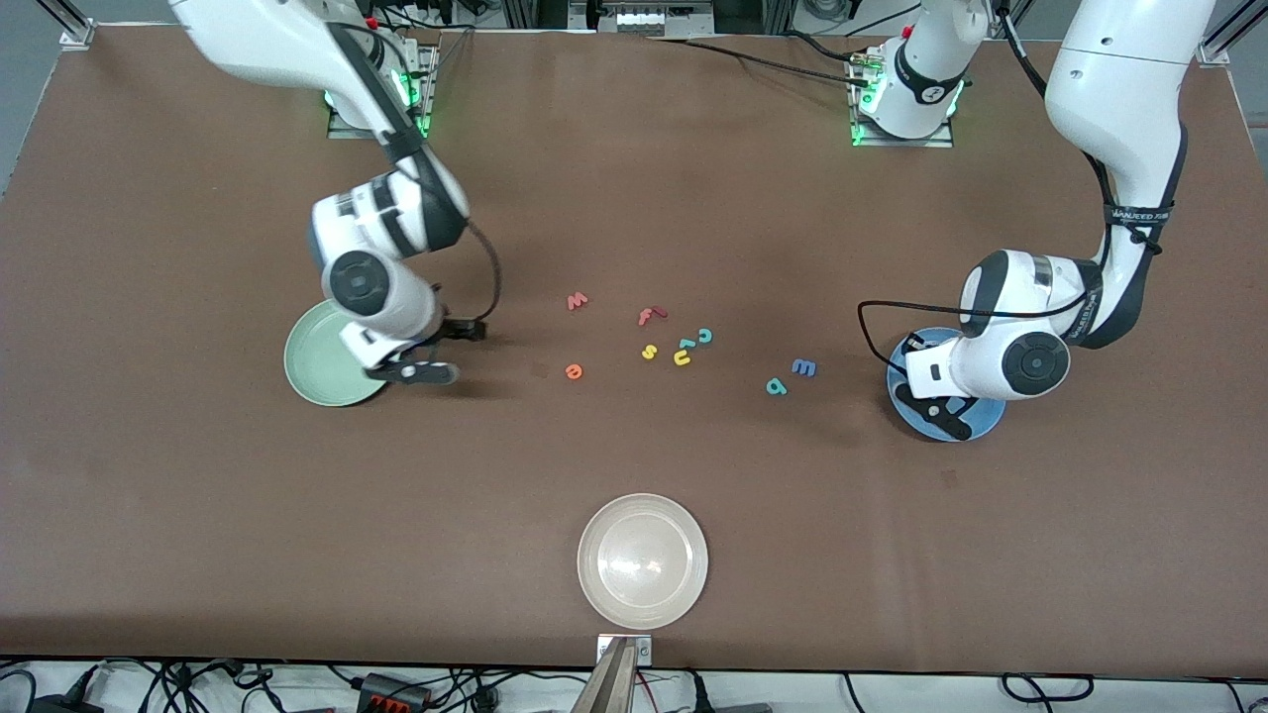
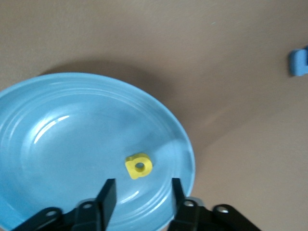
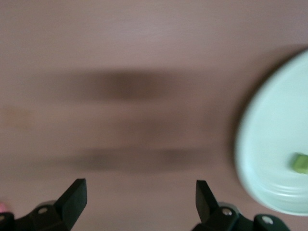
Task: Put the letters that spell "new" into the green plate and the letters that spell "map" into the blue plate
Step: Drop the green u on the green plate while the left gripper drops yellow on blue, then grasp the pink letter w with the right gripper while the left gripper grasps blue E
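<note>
The yellow a [image 2: 138, 166] lies in the blue plate [image 2: 57, 144], and my left gripper [image 2: 142, 192] hangs open just over it, holding nothing. In the front view that gripper [image 1: 936, 411] is over the blue plate [image 1: 983, 416]. The dark green n [image 3: 301, 163] lies in the green plate [image 3: 269, 159]. My right gripper [image 3: 139, 195] is open and empty over bare table beside the green plate [image 1: 317, 361]. On the table lie the salmon w [image 1: 578, 300], orange e [image 1: 574, 371], blue m [image 1: 803, 367] and teal p [image 1: 776, 386].
A red f [image 1: 649, 316], teal c [image 1: 704, 336], yellow s [image 1: 649, 351] and yellow u [image 1: 683, 357] sit in a cluster mid-table. A white-beige plate [image 1: 643, 561] stands nearest the front camera. A cable loops beside each wrist.
</note>
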You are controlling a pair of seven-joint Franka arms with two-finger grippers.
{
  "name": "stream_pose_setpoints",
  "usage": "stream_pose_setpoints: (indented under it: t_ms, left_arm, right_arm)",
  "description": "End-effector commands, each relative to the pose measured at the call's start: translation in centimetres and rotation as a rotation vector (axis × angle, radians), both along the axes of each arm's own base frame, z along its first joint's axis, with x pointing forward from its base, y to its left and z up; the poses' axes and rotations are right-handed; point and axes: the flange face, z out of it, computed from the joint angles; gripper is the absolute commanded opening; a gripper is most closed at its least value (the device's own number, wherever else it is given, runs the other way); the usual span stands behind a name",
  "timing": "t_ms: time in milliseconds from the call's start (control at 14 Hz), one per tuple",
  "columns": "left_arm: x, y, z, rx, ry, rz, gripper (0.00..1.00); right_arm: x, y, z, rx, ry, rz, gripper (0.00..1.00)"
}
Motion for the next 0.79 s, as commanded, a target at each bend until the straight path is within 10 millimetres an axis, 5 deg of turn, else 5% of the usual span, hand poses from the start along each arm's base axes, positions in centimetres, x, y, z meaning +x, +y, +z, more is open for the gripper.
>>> stream_pose_setpoints:
  t_ms: [0, 143, 357, 714]
  left_arm:
    - [-0.9, -1.4, 6.7, 0.021, -0.005, -0.057, 1.00]
    - [-1.7, -3.3, 11.6, 0.021, -0.026, -0.091, 1.00]
    - [-1.2, -8.3, 14.0, -0.028, -0.085, -0.224, 1.00]
    - [-1.1, -15.7, 10.3, -0.205, -0.145, -0.671, 1.00]
  right_arm:
    - [-1.4, 3.5, -0.8, 0.023, -0.027, -0.037, 1.00]
    - [-2.0, 5.0, -1.2, 0.005, -0.047, -0.268, 1.00]
    - [-3.1, 7.3, -2.4, -0.024, -0.079, -0.610, 1.00]
    - [-5.9, 11.8, -4.1, -0.024, -0.114, -0.951, 1.00]
